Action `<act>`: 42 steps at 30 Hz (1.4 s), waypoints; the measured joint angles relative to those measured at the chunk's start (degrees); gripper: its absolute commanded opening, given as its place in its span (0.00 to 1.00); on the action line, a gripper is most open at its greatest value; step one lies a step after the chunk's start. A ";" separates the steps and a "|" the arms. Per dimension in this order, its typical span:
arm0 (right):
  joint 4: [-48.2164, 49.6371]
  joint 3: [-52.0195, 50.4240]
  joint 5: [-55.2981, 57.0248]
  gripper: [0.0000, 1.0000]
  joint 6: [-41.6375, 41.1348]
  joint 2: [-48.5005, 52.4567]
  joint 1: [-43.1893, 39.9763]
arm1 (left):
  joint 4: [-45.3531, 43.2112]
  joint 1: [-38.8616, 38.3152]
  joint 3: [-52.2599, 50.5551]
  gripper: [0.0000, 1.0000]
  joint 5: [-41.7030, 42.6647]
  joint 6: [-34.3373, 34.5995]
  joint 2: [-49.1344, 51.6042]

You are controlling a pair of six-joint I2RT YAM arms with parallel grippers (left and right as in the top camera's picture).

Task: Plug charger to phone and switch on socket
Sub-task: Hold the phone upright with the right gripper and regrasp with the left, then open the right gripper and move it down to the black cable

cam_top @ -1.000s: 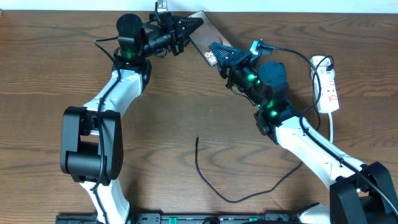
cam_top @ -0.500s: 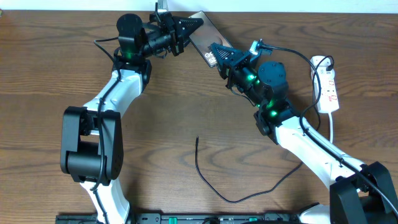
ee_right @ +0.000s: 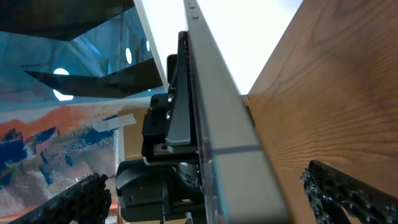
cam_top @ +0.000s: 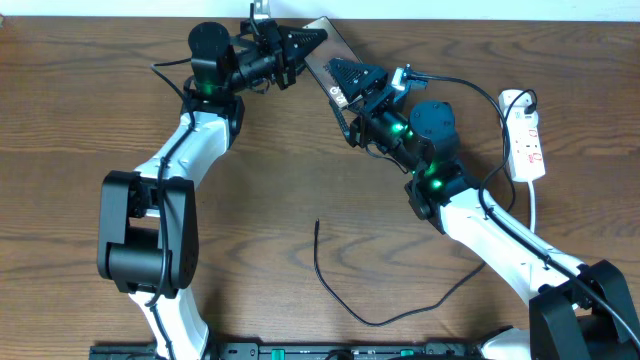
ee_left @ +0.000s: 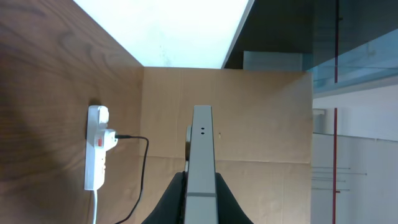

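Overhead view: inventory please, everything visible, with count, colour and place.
phone: 1, bronze, far edge of the table, between both hands
cable: 1, thin black, loose on the table, front centre
power strip: 1, white with red marks, far right
table: 1, brown wood
arms: 2, white and black, one each side
left hand: 1, black, shut on the phone
right hand: 1, black, open beside the phone
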State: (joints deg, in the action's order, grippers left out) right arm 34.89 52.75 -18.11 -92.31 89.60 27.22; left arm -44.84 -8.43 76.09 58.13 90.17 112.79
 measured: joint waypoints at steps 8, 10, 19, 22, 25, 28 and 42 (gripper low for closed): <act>0.00 0.00 -1.40 0.99 1.20 0.00 0.00 | 0.00 6.14 0.00 0.07 1.33 -0.02 0.00; -0.28 0.02 -2.64 0.99 3.21 0.00 0.00 | 0.00 9.68 0.00 0.07 2.49 -0.02 0.00; -12.72 0.28 -8.24 0.99 14.99 0.00 -0.15 | -0.02 28.72 0.00 0.07 14.82 -0.02 0.00; -18.08 0.39 -8.66 0.99 20.24 0.00 0.37 | -0.13 31.89 0.00 0.07 20.41 -0.02 0.00; -25.70 1.29 -9.18 0.99 25.05 0.00 1.64 | -0.17 33.33 0.02 0.07 25.64 -0.02 0.00; -37.13 4.24 -9.44 0.99 30.34 0.00 3.78 | -0.20 33.57 0.00 0.07 28.26 -0.04 0.00; -68.61 15.43 11.19 0.99 46.90 -0.13 17.77 | -0.31 33.55 0.02 0.08 30.73 -2.16 0.00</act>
State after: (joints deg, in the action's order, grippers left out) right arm -33.71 68.18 -6.92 -45.41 89.47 44.99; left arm -45.15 25.12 76.12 88.86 88.01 112.79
